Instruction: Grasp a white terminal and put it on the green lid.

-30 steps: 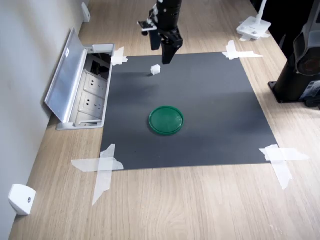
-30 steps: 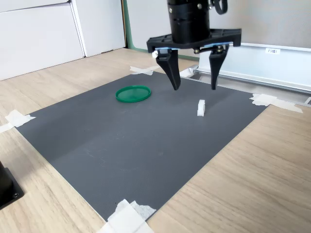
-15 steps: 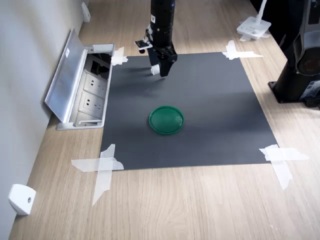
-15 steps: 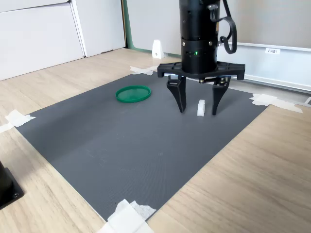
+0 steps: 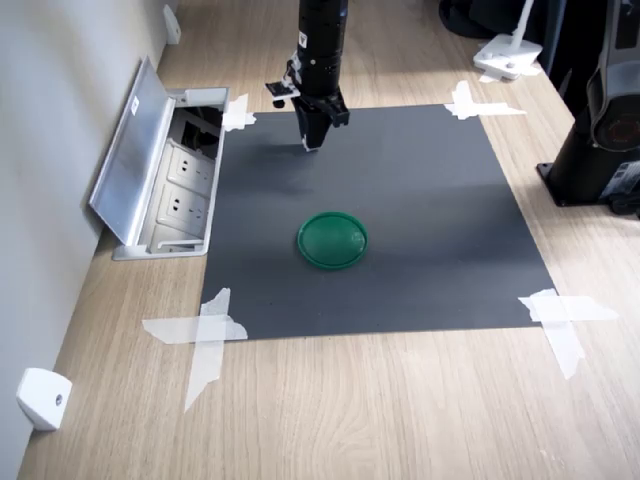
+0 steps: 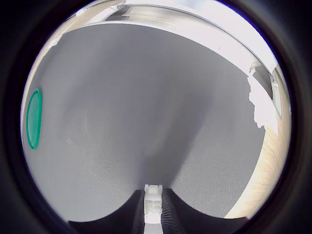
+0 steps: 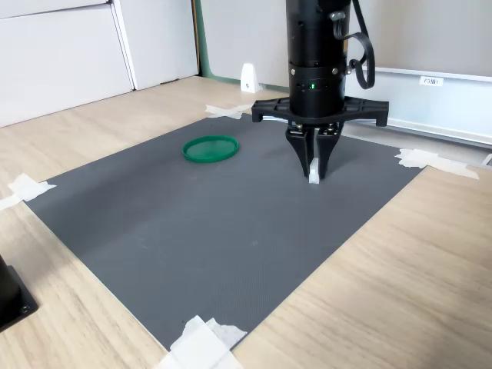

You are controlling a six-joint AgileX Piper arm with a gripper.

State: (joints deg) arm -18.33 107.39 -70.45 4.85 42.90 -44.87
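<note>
1. One pincer (image 7: 314,171) points straight down at the dark mat (image 7: 192,223), its jaws closed around the white terminal (image 6: 152,204).
2. Well apart on the same mat lies the green lid (image 5: 333,239), nothing on it.

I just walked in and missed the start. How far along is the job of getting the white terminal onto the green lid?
Done: the gripper has reached the white terminal and its jaws are shut on it, as the wrist view shows. In hand: the grasp itself; the piece sits low at the black mat, with no clear lift visible. Left: lifting, carrying it to the green lid, which lies bare, and releasing it there.
</note>
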